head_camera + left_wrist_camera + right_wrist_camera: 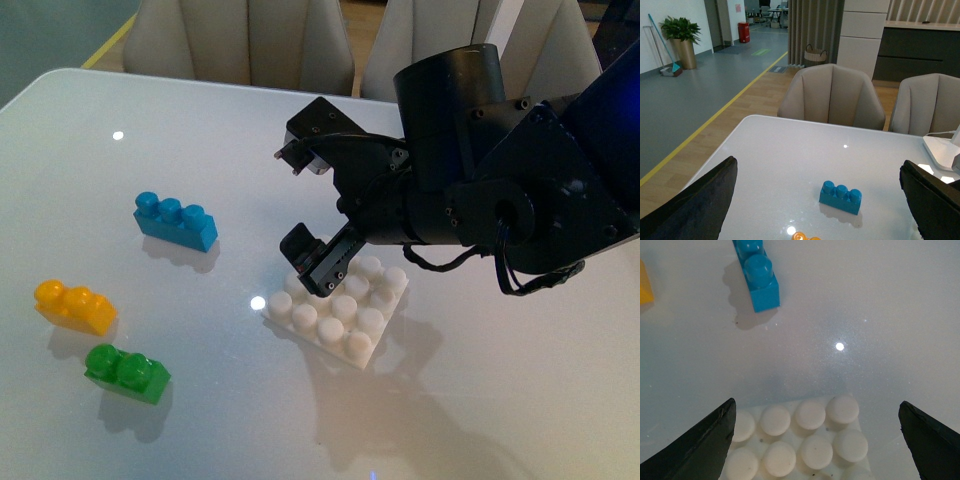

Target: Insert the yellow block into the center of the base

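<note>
The yellow block (pixel 75 305) lies on the white table at the left, free of both grippers. Its edge shows in the right wrist view (pixel 645 287) and its studs show in the left wrist view (pixel 805 236). The white studded base (pixel 338 308) lies flat at the middle. My right gripper (pixel 300 205) is open and empty, hovering over the base's far-left edge. In the right wrist view the base (pixel 805 440) lies between the right gripper's (pixel 816 407) wide-apart fingers. My left gripper (pixel 818 165) is open and empty above the table; it is out of the front view.
A blue three-stud brick (pixel 176 220) lies behind the yellow block and shows in both wrist views (pixel 840 197) (pixel 757 275). A green two-stud brick (pixel 127 373) lies in front of the yellow block. A white lamp foot (pixel 942 150) and chairs (pixel 832 97) stand at the far side.
</note>
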Motion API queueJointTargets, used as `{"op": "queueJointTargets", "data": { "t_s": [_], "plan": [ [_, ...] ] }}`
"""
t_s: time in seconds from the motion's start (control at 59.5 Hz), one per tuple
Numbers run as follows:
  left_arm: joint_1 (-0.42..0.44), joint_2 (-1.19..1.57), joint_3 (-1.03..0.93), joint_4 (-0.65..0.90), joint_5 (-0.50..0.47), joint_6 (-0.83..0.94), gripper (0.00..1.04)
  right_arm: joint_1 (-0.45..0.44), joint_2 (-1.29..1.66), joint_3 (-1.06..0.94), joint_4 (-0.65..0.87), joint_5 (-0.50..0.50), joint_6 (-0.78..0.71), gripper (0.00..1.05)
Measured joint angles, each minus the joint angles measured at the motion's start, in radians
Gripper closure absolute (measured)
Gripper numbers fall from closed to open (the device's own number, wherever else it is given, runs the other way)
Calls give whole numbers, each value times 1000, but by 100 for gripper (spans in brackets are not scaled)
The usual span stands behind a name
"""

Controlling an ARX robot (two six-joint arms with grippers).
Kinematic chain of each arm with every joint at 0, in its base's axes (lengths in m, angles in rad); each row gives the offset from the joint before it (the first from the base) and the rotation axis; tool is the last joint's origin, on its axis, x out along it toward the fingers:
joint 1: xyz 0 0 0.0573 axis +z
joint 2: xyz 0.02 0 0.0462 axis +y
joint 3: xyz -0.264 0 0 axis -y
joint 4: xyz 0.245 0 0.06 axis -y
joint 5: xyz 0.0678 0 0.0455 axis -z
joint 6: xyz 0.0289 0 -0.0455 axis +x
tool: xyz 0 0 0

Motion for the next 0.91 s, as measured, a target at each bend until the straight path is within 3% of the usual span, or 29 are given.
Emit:
{"op": "queueJointTargets", "data": {
  "t_s": [0.202,0.42,0.454,0.504,0.622,0.907],
  "plan": [
    [0,0,0,0,0,0,7,-30,-165,-105,170,69,191,9],
    [0,0,0,0,0,0,7,-82,-393,-250,302,237,434,9],
    [0,0,0,0,0,0,7,-90,-436,-318,432,426,426,17],
    [0,0,0,0,0,0,7,-119,-510,-439,574,557,401,29],
    [0,0,0,0,0,0,7,-208,-723,-687,616,528,383,54],
    [0,0,0,0,0,0,7,-303,-962,-870,544,425,371,103]
  ]
}}
